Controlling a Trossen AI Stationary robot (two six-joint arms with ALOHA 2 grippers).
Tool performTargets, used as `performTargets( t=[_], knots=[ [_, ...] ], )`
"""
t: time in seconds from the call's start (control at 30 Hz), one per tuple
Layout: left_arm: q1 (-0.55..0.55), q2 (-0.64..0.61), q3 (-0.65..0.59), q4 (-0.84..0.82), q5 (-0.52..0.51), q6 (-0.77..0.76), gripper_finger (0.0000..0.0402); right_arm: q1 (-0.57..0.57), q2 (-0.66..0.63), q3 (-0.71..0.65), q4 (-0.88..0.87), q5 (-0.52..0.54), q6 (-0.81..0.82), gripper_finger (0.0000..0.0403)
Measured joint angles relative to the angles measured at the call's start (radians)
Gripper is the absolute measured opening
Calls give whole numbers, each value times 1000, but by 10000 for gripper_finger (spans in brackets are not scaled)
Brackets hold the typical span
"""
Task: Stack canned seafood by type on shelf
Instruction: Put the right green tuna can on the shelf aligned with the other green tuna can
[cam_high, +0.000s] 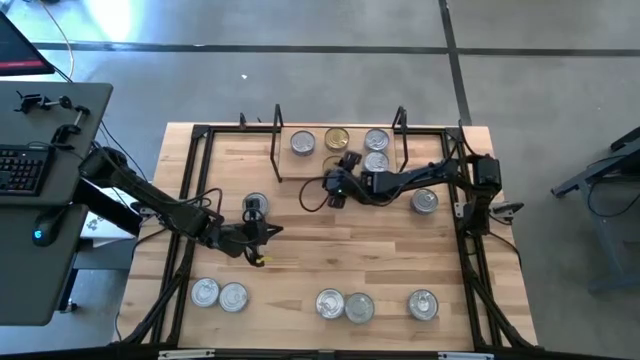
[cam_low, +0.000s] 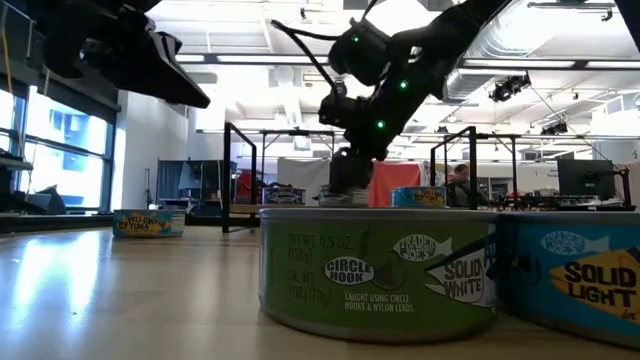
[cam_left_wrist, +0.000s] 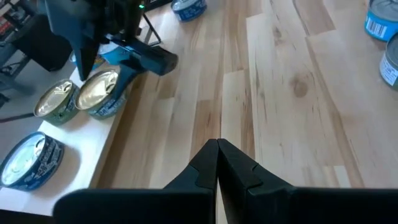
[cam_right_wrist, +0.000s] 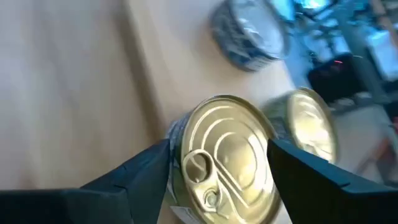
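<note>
Right gripper (cam_right_wrist: 217, 168) sits over the low light-wood shelf with black wire uprights (cam_high: 310, 168), fingers spread to either side of a gold-lidded round tin with a blue label (cam_right_wrist: 225, 163). Narrow gaps show between the pads and the tin wall in the right wrist view, so it reads as released, not clamped. Just beyond the fingertips: a second gold-lidded tin (cam_right_wrist: 311, 132), and further out a silver-lidded blue tin (cam_right_wrist: 249, 34), both on the shelf board.

Left gripper (cam_left_wrist: 217, 163) has fingers pressed together, nothing between them, tips above bare wooden tabletop (cam_left_wrist: 280, 93). One silver-lidded tin (cam_high: 256, 205) lies just beside it in the high view.

Other silver-lidded tins: two on the shelf's right end (cam_high: 376, 148), one loose near the right arm (cam_high: 424, 201), five along the near table edge (cam_high: 345, 304).
</note>
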Motion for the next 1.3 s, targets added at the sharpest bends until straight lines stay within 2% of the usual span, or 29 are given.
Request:
performTargets(
  t=[0.1, 0.37, 0.43, 0.6, 0.67, 0.73, 0.9, 1.1, 1.3],
  knots=[
    [0, 0, 0, 0, 0, -12, 0, 13, -5, 0, 2, 58, -6, 259],
    [-5, 0, 0, -18, 3, -90, 0, 73, -98, 1, -28, 41, -41, 258],
    [-5, 0, 0, -21, 9, -108, 1, 78, -122, 1, -71, -24, -22, 250],
    [-5, 1, 0, -29, 21, -132, 1, 60, -127, -9, -173, -345, 29, 202],
    [-5, 1, 0, -33, 21, -145, 1, 55, -113, -24, -162, -402, 40, 175],
    [-5, 1, 0, -37, 21, -151, 1, 51, -101, -44, -157, -392, 52, 145],
    [-5, 1, 0, -32, 21, -153, 1, 26, -100, -61, -130, -236, 126, 79],
    [-2, 1, 0, -30, 21, -153, 1, -33, -100, -62, -125, -223, 194, 28],
    [-3, 1, 0, -30, 21, -179, 1, -39, -100, -63, -57, -222, 215, 4]
  ],
)
